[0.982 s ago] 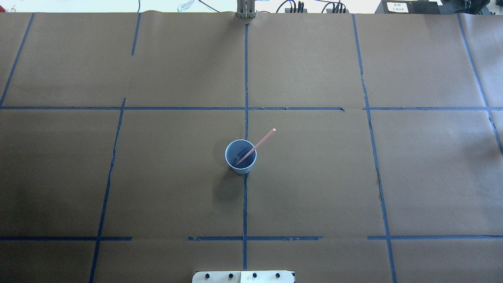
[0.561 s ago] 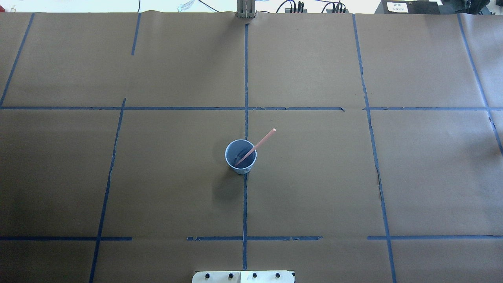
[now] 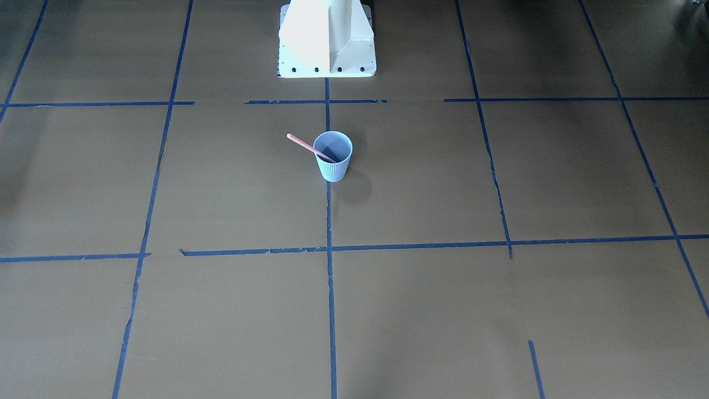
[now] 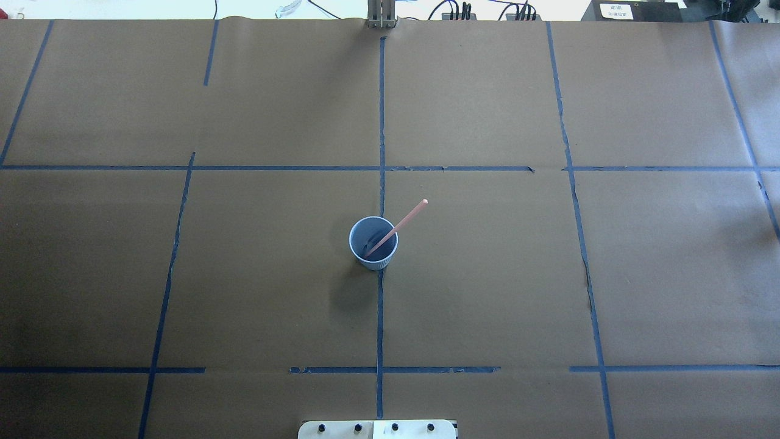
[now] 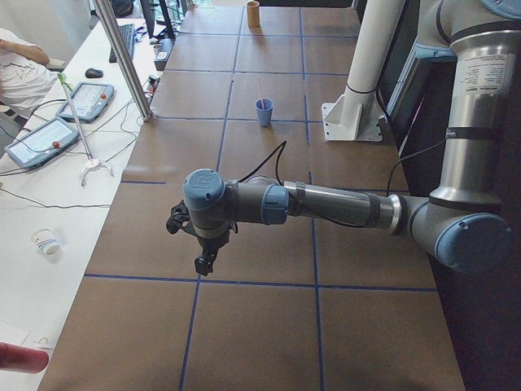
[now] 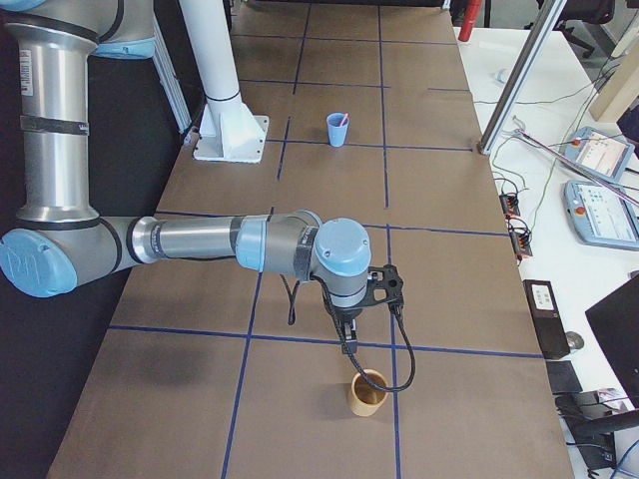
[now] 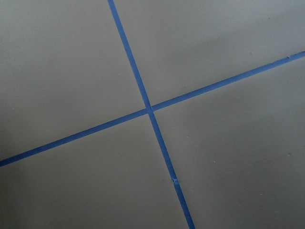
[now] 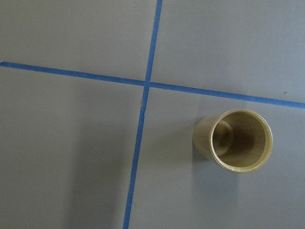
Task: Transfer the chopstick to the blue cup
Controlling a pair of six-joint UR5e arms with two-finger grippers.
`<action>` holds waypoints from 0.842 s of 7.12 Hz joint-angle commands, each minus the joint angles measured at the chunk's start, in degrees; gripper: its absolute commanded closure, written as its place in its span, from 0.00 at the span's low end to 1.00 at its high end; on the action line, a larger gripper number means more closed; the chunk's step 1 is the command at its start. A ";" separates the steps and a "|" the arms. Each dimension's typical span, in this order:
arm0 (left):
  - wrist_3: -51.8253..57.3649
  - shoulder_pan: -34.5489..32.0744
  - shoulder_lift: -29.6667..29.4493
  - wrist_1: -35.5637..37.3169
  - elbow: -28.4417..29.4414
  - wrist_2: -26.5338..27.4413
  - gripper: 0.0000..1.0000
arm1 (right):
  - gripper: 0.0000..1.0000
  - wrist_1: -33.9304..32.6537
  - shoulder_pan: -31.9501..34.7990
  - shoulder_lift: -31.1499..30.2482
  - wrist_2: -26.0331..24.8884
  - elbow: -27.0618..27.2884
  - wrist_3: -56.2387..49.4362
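The blue cup stands upright at the table's middle, on the centre tape line. The pinkish chopstick rests inside it, lower end on the cup's floor, upper end leaning out over the rim toward the far right. The front-facing view shows the same cup and chopstick. Neither gripper is near them. My left gripper hangs over the table's left end and my right gripper over the right end. Both show only in the side views, so I cannot tell whether they are open or shut.
A tan cup stands upright just below my right gripper, also seen as the tan cup near the table's right end. Blue tape lines grid the brown table. The robot's white base stands behind the blue cup. A person's arm shows at the left side view's corner.
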 commanded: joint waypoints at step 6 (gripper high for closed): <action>-8.70 1.12 0.33 -0.23 -0.14 0.01 0.00 | 0.00 -0.12 -7.35 -0.15 -1.94 0.09 4.92</action>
